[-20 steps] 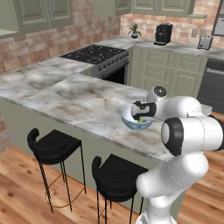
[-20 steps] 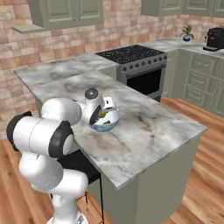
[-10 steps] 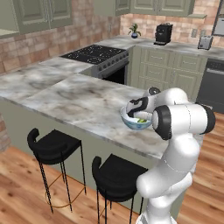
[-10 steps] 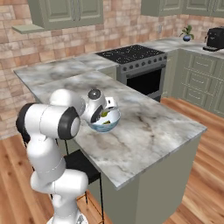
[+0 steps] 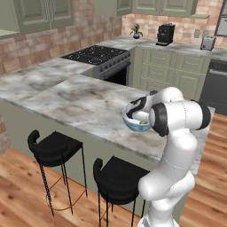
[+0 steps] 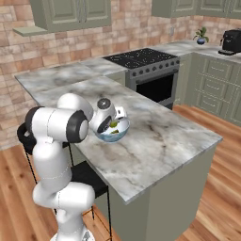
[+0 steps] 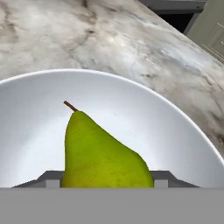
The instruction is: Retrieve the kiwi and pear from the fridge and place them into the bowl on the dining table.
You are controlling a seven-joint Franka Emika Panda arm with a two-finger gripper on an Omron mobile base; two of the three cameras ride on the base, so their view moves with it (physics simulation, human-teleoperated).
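Claw [image 6: 114, 125] tips on either side of pear [image 7: 103, 153] in bowl [image 7: 175, 127].

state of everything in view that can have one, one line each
pear: inside the bowl, stem pointing up in the hand view, between the jaws
bowl: upright on the dining table, holding the pear
gripper: over the bowl, jaws wide around the pear; grip or release unclear
dining table: marble top, carrying the bowl
stools: standing alongside the table, unoccupied
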